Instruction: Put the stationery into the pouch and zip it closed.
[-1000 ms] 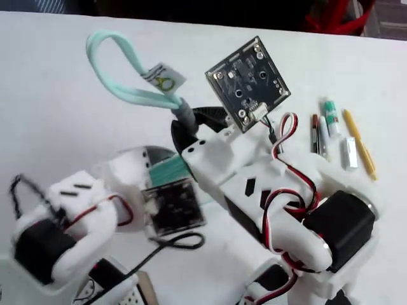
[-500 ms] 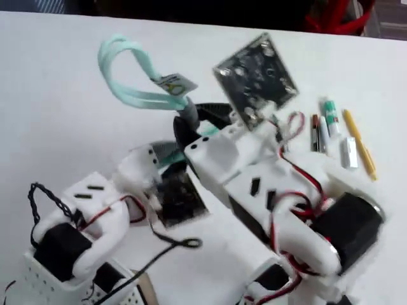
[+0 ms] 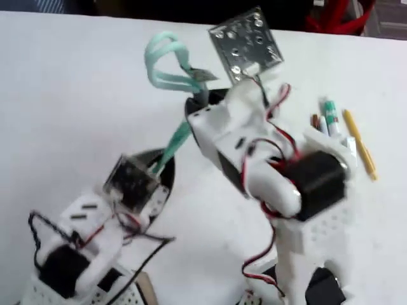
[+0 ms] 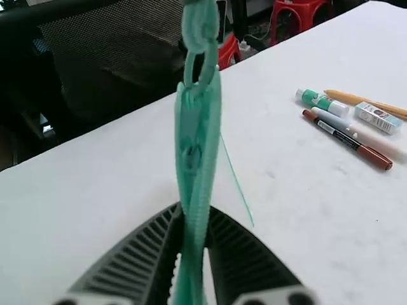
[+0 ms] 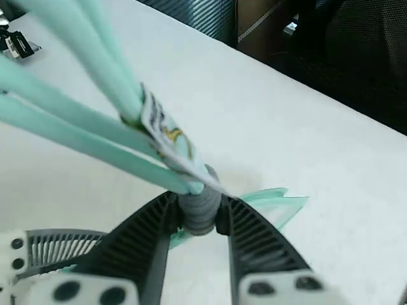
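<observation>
The mint-green pouch is stretched edge-on between both arms above the table. My left gripper is shut on one end of the pouch. My right gripper is shut on the grey zipper pull at the other end, where the pale green strap loop and a small tag hang. The stationery lies on the table at the right: a yellow pencil, a red-brown pen, a green-capped tube and a small white eraser.
The white table has open room at the left and back. The right arm's body stands close beside the stationery. Dark chairs and red stools stand beyond the table's far edge.
The right gripper pulled the zipper end up and toward the back right. The left arm drew back toward the front left, stretching the pouch between them. The strap loop swung right.
</observation>
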{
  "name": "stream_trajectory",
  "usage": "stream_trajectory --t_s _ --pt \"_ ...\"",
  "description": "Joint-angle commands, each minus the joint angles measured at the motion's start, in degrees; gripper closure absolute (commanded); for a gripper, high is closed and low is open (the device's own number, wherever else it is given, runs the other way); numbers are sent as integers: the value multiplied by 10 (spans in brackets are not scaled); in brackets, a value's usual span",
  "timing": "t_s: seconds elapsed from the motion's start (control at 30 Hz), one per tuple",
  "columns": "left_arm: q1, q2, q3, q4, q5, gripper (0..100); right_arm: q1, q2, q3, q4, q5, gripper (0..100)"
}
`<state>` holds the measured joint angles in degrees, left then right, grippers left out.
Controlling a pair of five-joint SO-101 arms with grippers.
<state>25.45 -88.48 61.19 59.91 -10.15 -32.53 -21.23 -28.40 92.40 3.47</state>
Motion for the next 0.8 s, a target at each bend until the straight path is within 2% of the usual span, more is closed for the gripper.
stream_trajectory --t_s 0.0,0.1,0.27,0.63,0.77 --pt "-9 -136 75 33 7 973 10 -2 72 -63 -8 981" --pt "-9 -173 102 74 6 943 -13 -11 133 -87 -9 981" --pt "-9 -143 106 91 11 716 -56 -53 215 -110 -24 981" --pt "-22 -145 91 41 25 725 -63 -109 284 -124 -22 981" --pt "-27 -144 35 40 44 725 -110 -113 280 -122 -10 980"
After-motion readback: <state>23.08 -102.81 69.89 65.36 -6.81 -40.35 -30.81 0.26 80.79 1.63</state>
